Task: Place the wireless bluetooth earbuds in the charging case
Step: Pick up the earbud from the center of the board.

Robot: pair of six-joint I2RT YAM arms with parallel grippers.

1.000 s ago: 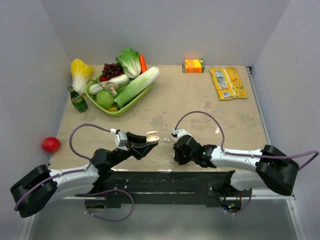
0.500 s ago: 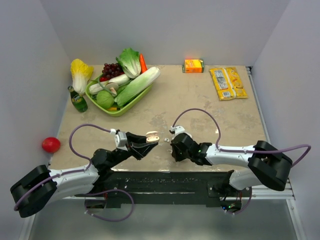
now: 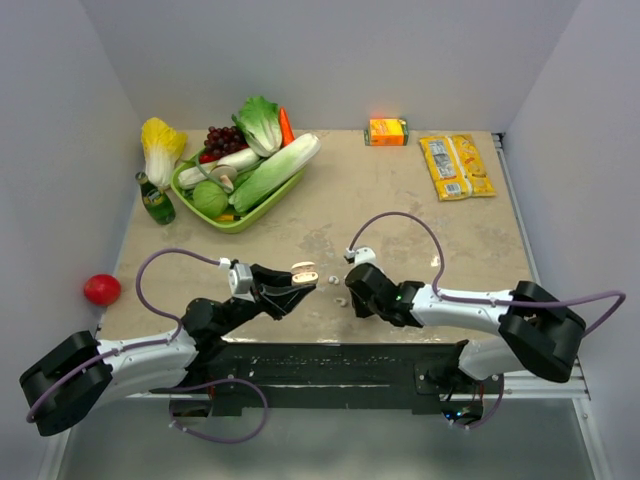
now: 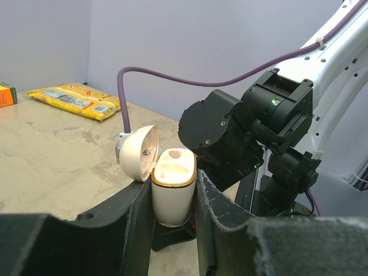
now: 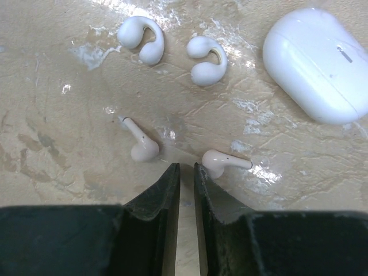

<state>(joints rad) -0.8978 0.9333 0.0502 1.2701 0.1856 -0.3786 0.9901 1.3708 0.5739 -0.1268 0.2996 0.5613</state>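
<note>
My left gripper (image 4: 173,201) is shut on the cream-white charging case (image 4: 172,190) and holds it upright with the lid open and the tan inside showing; it also shows in the top view (image 3: 305,272). My right gripper (image 5: 186,168) hovers low over the table, its jaws almost together with nothing between them. Two white stemmed earbuds lie on the table just ahead of its tips, one to the left (image 5: 141,145) and one to the right (image 5: 223,161), touching the right fingertip. Two curved clip-shaped earbuds (image 5: 172,47) lie farther ahead.
A closed white case (image 5: 319,64) lies at the upper right of the right wrist view. At the back are a green tray of vegetables (image 3: 235,215), a green bottle (image 3: 155,200), an orange carton (image 3: 387,131) and a yellow packet (image 3: 456,166). A red tomato (image 3: 101,289) lies at the left edge.
My right gripper has shifted a little farther from the near edge, staying beside the earbuds. My left gripper has held still with the case.
</note>
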